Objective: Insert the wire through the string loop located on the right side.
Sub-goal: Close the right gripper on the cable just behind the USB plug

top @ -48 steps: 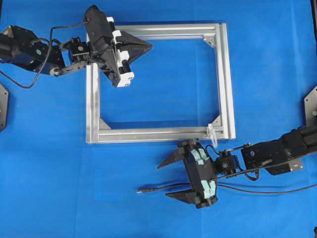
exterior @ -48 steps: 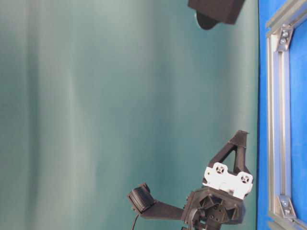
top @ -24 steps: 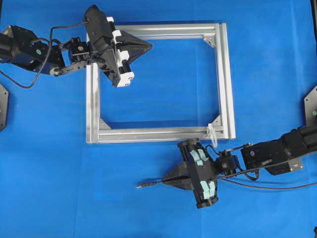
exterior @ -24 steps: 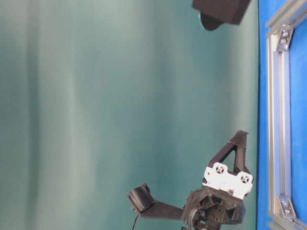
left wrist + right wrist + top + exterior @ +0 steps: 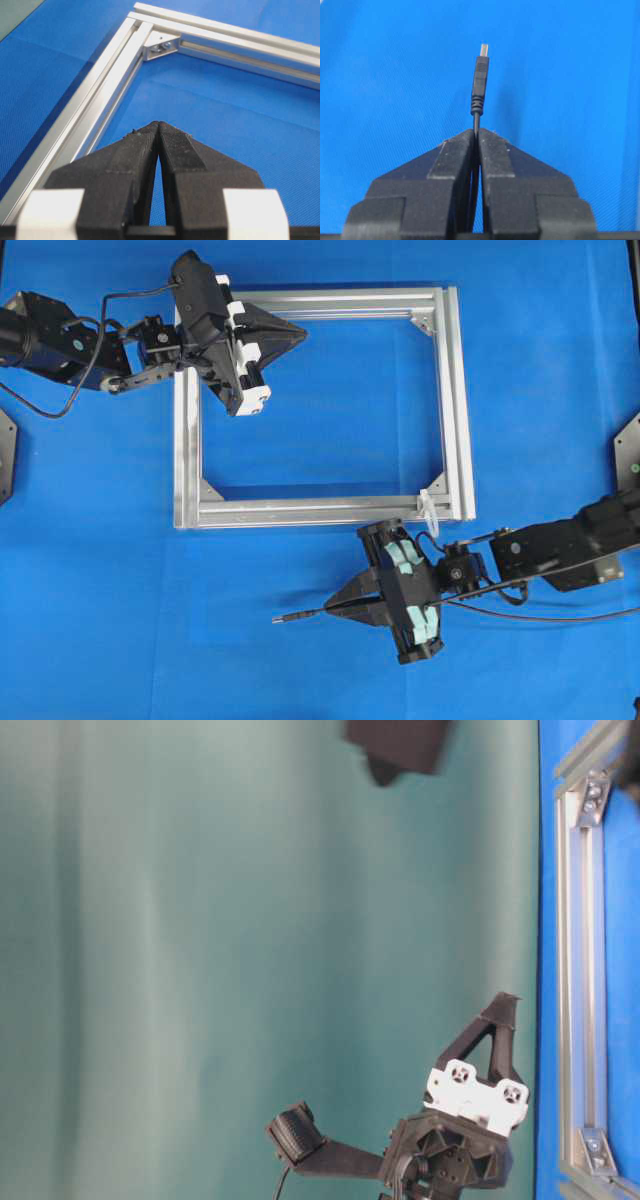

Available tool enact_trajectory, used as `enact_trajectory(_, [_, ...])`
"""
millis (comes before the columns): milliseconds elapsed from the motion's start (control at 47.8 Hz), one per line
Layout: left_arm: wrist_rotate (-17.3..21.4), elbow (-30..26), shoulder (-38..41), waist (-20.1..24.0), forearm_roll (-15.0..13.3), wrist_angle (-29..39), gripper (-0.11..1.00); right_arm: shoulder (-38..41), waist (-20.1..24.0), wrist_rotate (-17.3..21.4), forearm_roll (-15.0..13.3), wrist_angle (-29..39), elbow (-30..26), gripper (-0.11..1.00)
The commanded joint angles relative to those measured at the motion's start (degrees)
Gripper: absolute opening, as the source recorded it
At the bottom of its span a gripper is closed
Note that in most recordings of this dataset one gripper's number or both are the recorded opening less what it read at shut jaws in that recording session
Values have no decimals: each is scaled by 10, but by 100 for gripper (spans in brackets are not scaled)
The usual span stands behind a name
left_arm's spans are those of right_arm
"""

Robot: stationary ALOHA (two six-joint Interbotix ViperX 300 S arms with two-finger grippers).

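We see the right gripper (image 5: 333, 607) jaws clamped on the wire (image 5: 480, 82); the left gripper (image 5: 300, 333) jaws pressed together, empty, over the aluminium frame (image 5: 458, 400).

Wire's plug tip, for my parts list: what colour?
Black plug with a pale metal tip, clearest in right wrist view.

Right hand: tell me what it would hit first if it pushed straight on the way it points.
Probably nothing: the right hand, shut on the wire, points left across bare blue cloth. The string loop lies behind it, off that line.
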Motion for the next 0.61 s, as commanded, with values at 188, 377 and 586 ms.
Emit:
enact_trajectory(188, [0,-7,-18,1,2,-2,0,-79,-10,-2,-1,63,-9,-3])
enact_trajectory(377, [0,-7,-18,1,2,-2,0,-83,-10,-2,-1,72,-9,-3])
enact_trajectory(586, [0,-6,-18,1,2,-2,0,-84,-10,-2,-1,72,-10,-3])
